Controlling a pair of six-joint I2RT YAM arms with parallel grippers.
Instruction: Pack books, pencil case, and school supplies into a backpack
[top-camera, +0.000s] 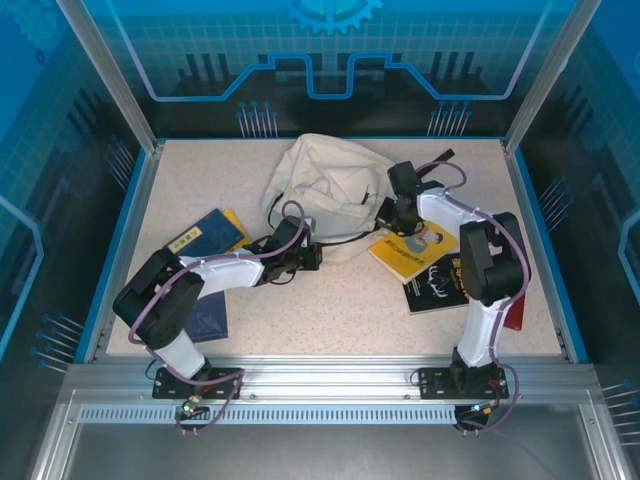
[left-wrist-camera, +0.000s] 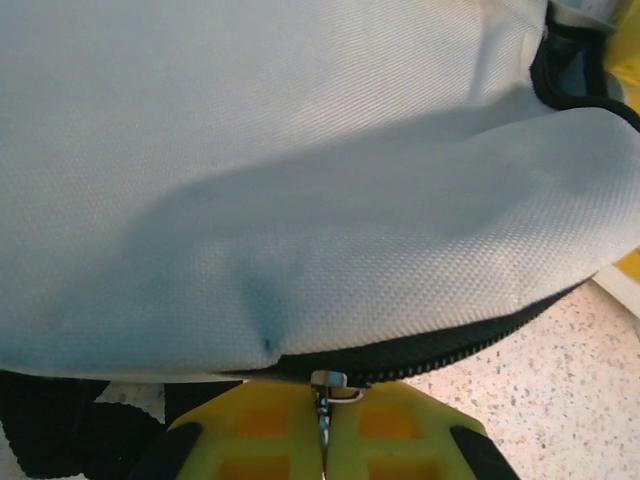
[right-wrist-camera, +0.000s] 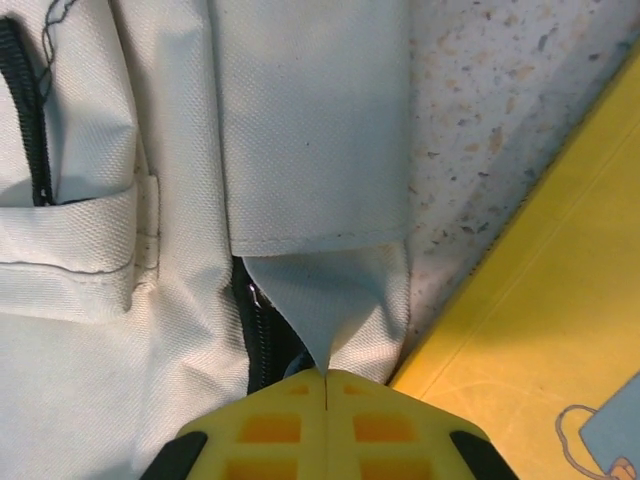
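Speckled table bears backpack; left gripper pinches its zipper pull; right gripper pinches fabric.

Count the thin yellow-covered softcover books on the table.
2. One yellow book lies right of the cream fabric backpack; a second yellow book peeks from under a dark blue book at left. The arms may hide more.

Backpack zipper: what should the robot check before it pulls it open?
1. Left gripper shut on the zipper pull: ok.
2. Right gripper pinching backpack fabric: ok.
3. Zipper open wide enough: not ok, it looks closed.
4. Books lying beside the backpack: ok.
5. Pencil case spotted: cannot tell.
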